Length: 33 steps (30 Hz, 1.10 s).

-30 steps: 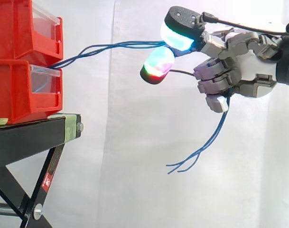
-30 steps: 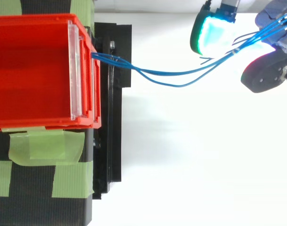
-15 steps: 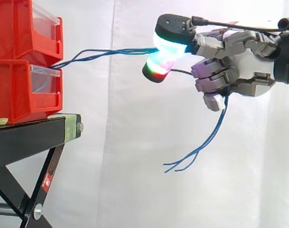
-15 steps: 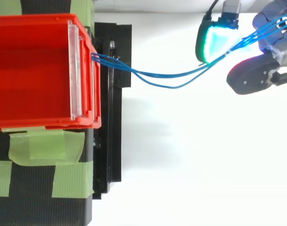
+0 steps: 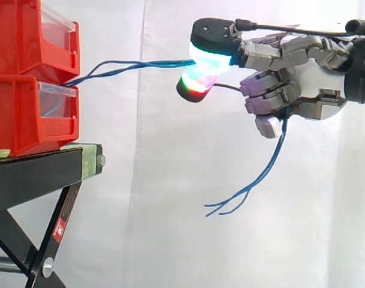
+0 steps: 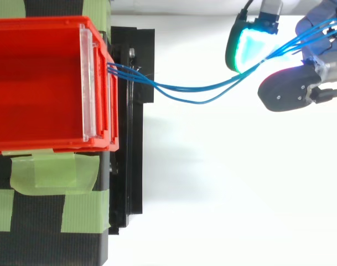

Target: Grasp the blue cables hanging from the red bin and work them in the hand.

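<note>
I see the white curtain [image 5: 164, 198] across the whole background of the side view, and nothing stands between the bins and the hand except the blue cables. At the lower left of that view the black stand [image 5: 35, 171] carries two stacked red bins, the upper bin [image 5: 20, 36] sitting on the lower bin [image 5: 20, 114], each with a clear front panel. From above, the upper bin's rim [image 6: 46, 145] fills the upper left, and strips of green tape [image 6: 52, 173] lie on the stand just below it. The hand [image 5: 311, 81] comes in at the upper right of the side view, held about level with the upper bin and well apart from it, palm turned toward the bins. Two glowing fingertips [image 5: 211, 55] reach out to the left and close together on the blue cables [image 5: 131, 65], one pad above and one below, while the rest of the fingers are curled in against the palm. The cables leave the front of the bins where the upper one meets the lower, run in a shallow sag across the gap to the pinch in the top view [image 6: 190, 93], pass through the hand, and hang from under it with their loose ends [image 5: 227, 207] fanned out near the middle of the side view.
</note>
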Motion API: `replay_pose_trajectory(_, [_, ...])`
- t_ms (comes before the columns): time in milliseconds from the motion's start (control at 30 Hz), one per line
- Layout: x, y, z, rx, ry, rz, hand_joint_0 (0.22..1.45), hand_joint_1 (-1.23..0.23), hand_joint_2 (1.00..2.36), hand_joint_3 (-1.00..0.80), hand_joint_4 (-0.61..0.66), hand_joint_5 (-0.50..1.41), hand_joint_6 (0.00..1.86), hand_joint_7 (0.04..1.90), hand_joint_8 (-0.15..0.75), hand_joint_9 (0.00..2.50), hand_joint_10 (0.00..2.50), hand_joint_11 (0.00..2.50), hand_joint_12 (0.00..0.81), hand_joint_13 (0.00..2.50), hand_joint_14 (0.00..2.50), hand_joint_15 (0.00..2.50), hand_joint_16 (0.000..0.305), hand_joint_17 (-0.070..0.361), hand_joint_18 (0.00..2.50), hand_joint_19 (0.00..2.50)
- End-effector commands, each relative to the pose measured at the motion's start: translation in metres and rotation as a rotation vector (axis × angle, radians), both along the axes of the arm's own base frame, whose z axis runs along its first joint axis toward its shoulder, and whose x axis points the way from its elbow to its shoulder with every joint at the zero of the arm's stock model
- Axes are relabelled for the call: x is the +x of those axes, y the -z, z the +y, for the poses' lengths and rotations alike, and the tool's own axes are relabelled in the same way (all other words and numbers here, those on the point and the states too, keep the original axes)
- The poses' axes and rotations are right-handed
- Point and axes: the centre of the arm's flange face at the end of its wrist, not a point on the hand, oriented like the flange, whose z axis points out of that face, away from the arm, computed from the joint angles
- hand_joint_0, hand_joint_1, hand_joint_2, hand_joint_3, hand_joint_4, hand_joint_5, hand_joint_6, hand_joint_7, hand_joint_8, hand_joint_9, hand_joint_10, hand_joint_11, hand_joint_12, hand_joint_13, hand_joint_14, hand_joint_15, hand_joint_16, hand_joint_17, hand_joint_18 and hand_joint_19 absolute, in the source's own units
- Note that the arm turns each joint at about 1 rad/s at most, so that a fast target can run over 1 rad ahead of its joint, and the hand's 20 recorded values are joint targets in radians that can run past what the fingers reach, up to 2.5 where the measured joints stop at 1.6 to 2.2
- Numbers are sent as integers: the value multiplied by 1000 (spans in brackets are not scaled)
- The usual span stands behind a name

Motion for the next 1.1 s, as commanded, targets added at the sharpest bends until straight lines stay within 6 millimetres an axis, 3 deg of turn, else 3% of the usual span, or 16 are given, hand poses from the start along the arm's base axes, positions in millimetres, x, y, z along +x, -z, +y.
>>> replay_pose_trajectory(0, [1, -1, 1, -4, -1, 1, 910, -698, 1012, -750, 61, -35, 870, 1078, 580, 1706, 2500, 2500, 706, 2097, 2500, 2148, 210, 158, 2500, 766])
replay_pose_trajectory(233, [3, -3, 4, -27, 11, 8, 849, -665, 1001, -966, 89, 62, 758, 1148, 580, 1706, 2500, 2500, 706, 2097, 2500, 2148, 210, 158, 2500, 766])
replay_pose_trajectory(833, [0, -1, 3, -21, 86, 22, 787, -645, 1000, -1000, 144, 322, 419, 1328, 580, 1706, 2500, 2500, 706, 2097, 2500, 2148, 210, 158, 2500, 766])
replay_pose_trajectory(1067, [6, 23, -2, -10, 128, 44, 765, -640, 1000, -1000, 143, 334, 397, 1342, 580, 1706, 2500, 2500, 706, 2097, 2500, 2148, 210, 158, 2500, 766])
